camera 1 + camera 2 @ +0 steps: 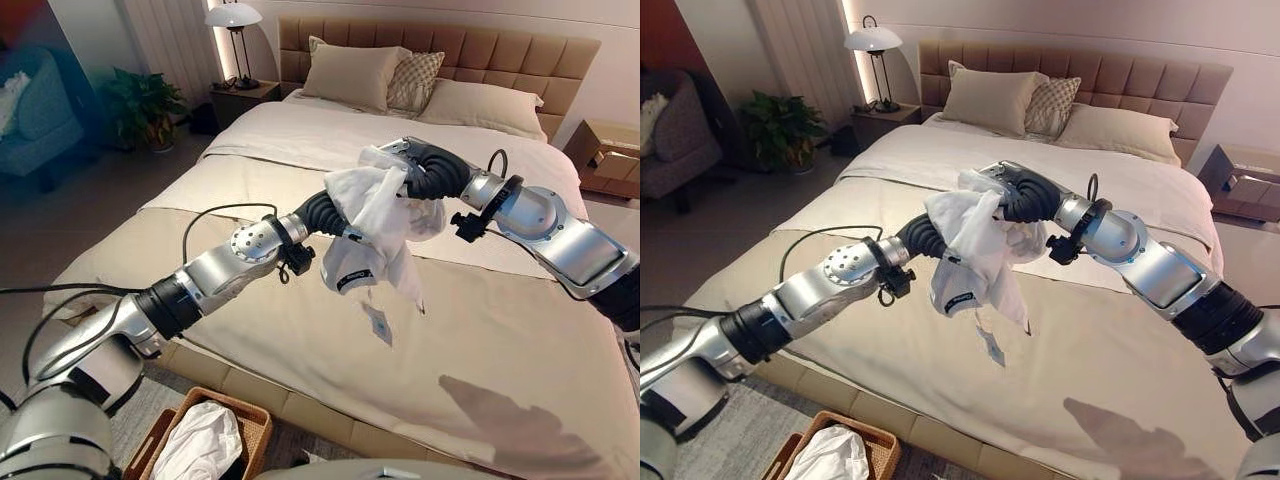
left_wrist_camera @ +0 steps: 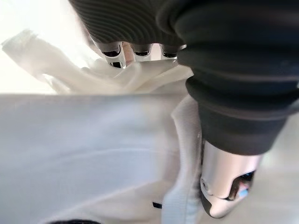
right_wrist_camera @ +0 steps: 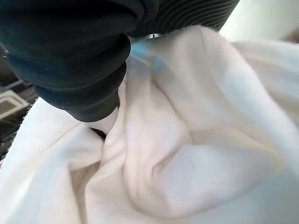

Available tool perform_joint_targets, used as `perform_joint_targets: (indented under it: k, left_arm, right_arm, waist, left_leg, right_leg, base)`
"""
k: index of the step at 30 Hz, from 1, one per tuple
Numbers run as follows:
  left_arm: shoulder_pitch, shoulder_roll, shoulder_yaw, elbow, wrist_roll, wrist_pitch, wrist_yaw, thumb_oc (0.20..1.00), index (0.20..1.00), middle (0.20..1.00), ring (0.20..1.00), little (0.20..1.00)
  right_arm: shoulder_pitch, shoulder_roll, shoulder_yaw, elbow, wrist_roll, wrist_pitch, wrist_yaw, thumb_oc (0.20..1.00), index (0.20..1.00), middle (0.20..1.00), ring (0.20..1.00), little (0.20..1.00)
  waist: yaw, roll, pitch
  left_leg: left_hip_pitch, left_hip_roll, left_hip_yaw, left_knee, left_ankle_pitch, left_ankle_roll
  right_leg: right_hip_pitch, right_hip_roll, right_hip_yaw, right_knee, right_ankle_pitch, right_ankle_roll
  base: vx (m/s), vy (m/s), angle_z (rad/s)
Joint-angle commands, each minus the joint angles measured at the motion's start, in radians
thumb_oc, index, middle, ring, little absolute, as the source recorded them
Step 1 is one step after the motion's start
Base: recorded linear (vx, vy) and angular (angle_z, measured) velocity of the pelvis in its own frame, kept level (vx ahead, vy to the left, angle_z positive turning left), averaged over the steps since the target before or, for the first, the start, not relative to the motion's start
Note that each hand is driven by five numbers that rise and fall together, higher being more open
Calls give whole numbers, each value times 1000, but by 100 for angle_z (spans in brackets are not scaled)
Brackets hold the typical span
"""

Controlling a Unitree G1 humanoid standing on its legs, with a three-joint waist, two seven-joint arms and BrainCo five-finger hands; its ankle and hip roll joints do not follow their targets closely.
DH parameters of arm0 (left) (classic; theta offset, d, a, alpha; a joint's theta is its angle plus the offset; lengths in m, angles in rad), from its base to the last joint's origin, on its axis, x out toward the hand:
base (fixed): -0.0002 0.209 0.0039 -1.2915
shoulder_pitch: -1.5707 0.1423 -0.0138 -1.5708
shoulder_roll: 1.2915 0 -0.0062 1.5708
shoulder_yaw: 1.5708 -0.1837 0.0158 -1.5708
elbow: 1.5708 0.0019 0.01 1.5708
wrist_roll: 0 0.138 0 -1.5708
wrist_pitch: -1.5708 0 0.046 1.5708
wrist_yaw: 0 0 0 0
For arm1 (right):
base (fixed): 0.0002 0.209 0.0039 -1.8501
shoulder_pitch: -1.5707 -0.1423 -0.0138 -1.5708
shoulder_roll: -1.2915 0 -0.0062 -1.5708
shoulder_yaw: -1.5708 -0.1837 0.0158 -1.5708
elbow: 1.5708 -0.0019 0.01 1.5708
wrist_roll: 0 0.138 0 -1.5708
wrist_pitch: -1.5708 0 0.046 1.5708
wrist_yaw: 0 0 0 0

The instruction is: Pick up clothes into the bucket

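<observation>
Holding the white garment (image 1: 375, 225) above the bed (image 1: 500, 340), you have your left hand (image 2: 135, 49) open at the cloth; your right hand (image 1: 425, 170) is buried, grip unreadable. Swinging toward the near-left basket (image 1: 255, 425), loose dangling cloth could snag or slip.

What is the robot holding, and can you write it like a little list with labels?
held thing: white cloth garment, lifted above the beige bed
left hand: left hand, fingers open at the cloth
right hand: right hand, buried in the same cloth, fingers hidden
bucket: brown woven basket on the floor at the foot of the bed
already in basket: another white cloth
also there: pillows, bedside lamp
</observation>
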Motion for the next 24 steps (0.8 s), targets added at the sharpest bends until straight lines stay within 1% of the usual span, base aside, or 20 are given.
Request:
perform_joint_targets:
  k: [1, 2, 5, 8, 9, 10, 11, 12, 13, 14, 15, 17, 18, 19, 20, 21, 22, 24]
  left_arm:
    - [-84, -22, -32, -28, -100, -19, -90, 1000, 1000, 1000, 1000, 1000]
    - [-85, 1, -45, -39, -131, -11, -115, 1000, 1000, 1000, 1000, 1000]
    - [-64, 30, -41, -57, -178, 0, -144, 1000, 1000, 1000, 1000, 1000]
    - [-2, 14, -5, -56, -220, 19, -161, 1000, 1000, 1000, 1000, 1000]
    - [36, -9, 23, -47, -238, 25, -164, 573, 573, 573, 573, 573]
    - [37, -9, 23, -47, -238, 25, -164, 507, 507, 507, 507, 507]
    - [64, -31, 43, -44, -258, 36, -167, 200, 200, 200, 200, 200]
    - [64, -31, 43, -44, -258, 36, -168, 200, 200, 200, 200, 200]
    - [131, -91, 91, -35, -290, 55, -177, 200, 200, 200, 200, 200]
    - [153, -114, 104, -31, -299, 63, -180, 200, 200, 200, 200, 200]
    - [154, -115, 105, -31, -299, 63, -181, 200, 200, 200, 200, 200]
    - [183, -148, 128, -25, -313, 68, -187, 200, 200, 200, 200, 200]
    - [183, -148, 128, -25, -313, 68, -187, 200, 200, 200, 200, 200]
    - [216, -187, 159, -18, -326, 72, -189, 200, 200, 200, 200, 200]
    - [217, -187, 159, -18, -326, 72, -190, 200, 200, 200, 200, 200]
    - [232, -213, 175, -14, -334, 74, -190, 200, 200, 200, 200, 200]
    - [232, -213, 175, -14, -334, 74, -190, 200, 200, 200, 200, 200]
    - [254, -241, 194, -8, -339, 73, -187, 200, 200, 200, 200, 200]
  right_arm:
    - [-100, 3, 14, -5, 44, -63, -27, 200, 200, 200, 200, 200]
    - [-106, 5, 21, 3, 39, -68, -27, 200, 200, 200, 200, 200]
    - [-111, 11, 26, 33, 24, -71, -27, 200, 200, 200, 200, 200]
    - [-101, 21, 17, 50, 5, -73, -27, 200, 200, 200, 200, 200]
    - [-91, 29, 9, 58, -6, -71, -26, 200, 200, 200, 200, 200]
    - [-91, 29, 10, 58, -6, -71, -26, 200, 200, 200, 200, 200]
    - [-83, 35, 4, 61, -14, -69, -25, 200, 200, 200, 200, 200]
    - [-83, 35, 4, 61, -14, -69, -25, 200, 200, 200, 200, 200]
    - [-61, 48, -21, 64, -35, -66, -21, 200, 200, 200, 200, 200]
    - [-54, 51, -27, 63, -41, -65, -19, 200, 200, 200, 200, 200]
    - [-54, 51, -27, 63, -42, -65, -19, 200, 200, 200, 200, 200]
    - [-39, 61, -42, 65, -53, -61, -14, 200, 200, 200, 200, 200]
    - [-39, 61, -42, 65, -53, -61, -14, 200, 200, 200, 200, 200]
    - [-21, 78, -63, 65, -66, -60, -11, 200, 200, 200, 200, 200]
    - [-21, 77, -63, 65, -67, -60, -11, 200, 200, 200, 200, 200]
    - [-12, 89, -75, 67, -75, -59, -11, 200, 200, 200, 200, 200]
    - [-11, 89, -75, 67, -75, -59, -11, 200, 200, 200, 200, 200]
    - [4, 100, -90, 64, -86, -57, -4, 200, 200, 200, 200, 200]
  waist:
    - [18, -29, -52]
    - [15, -26, -56]
    - [14, -23, -61]
    - [13, -21, -62]
    - [11, -21, -63]
    - [11, -21, -63]
    - [11, -22, -64]
    - [11, -22, -64]
    - [9, -23, -62]
    - [8, -23, -60]
    - [8, -23, -61]
    - [7, -23, -59]
    - [7, -23, -59]
    - [6, -22, -57]
    - [6, -22, -57]
    - [6, -22, -57]
    - [7, -22, -57]
    - [5, -20, -54]
  left_leg:
    - [-30, 14, 10, 76, -64, -34]
    - [-27, 13, 11, 73, -64, -35]
    - [-24, 11, 14, 72, -66, -32]
    - [-20, 10, 18, 68, -67, -30]
    - [-19, 10, 19, 67, -67, -29]
    - [-19, 10, 20, 67, -67, -29]
    - [-19, 9, 20, 66, -68, -28]
    - [-19, 9, 20, 66, -68, -28]
    - [-17, 7, 21, 65, -70, -25]
    - [-16, 6, 21, 64, -71, -23]
    - [-16, 6, 21, 64, -71, -23]
    - [-16, 4, 21, 65, -73, -20]
    - [-16, 4, 21, 65, -73, -20]
    - [-16, 2, 23, 66, -75, -18]
    - [-16, 2, 23, 66, -75, -18]
    - [-17, 1, 24, 66, -76, -15]
    - [-17, 1, 24, 66, -76, -15]
    - [-17, 0, 25, 66, -77, -13]
  right_leg:
    - [-58, -42, -22, 13, 63, 38]
    - [-57, -43, -23, 12, 64, 39]
    - [-56, -44, -19, 8, 67, 42]
    - [-56, -47, -17, 6, 69, 43]
    - [-57, -48, -14, 7, 69, 43]
    - [-57, -48, -14, 7, 69, 43]
    - [-57, -49, -12, 6, 69, 43]
    - [-57, -49, -12, 6, 69, 43]
    - [-58, -50, -8, 8, 67, 43]
    - [-59, -50, -6, 8, 67, 43]
    - [-59, -50, -5, 9, 67, 43]
    - [-61, -51, -4, 10, 66, 42]
    - [-61, -51, -4, 10, 66, 42]
    - [-63, -52, 0, 10, 66, 42]
    - [-63, -52, 0, 10, 66, 42]
    - [-64, -52, 2, 10, 67, 43]
    - [-64, -52, 2, 10, 67, 43]
    - [-66, -54, 6, 11, 66, 42]
  base:
    - [12, 13, 3]
    - [0, 0, 0]
    - [0, 0, 0]
    - [0, 0, 0]
    - [0, 0, 0]
    - [0, 16, -4]
    - [0, 0, 0]
    - [0, 0, 0]
    - [0, 0, 0]
    - [3, 19, -5]
    - [-2, 10, -5]
    - [0, 5, -2]
    - [0, 0, 0]
    - [0, 0, 0]
    - [-6, 17, -3]
    - [0, 0, 0]
    - [0, 12, -4]
    - [0, 5, -2]
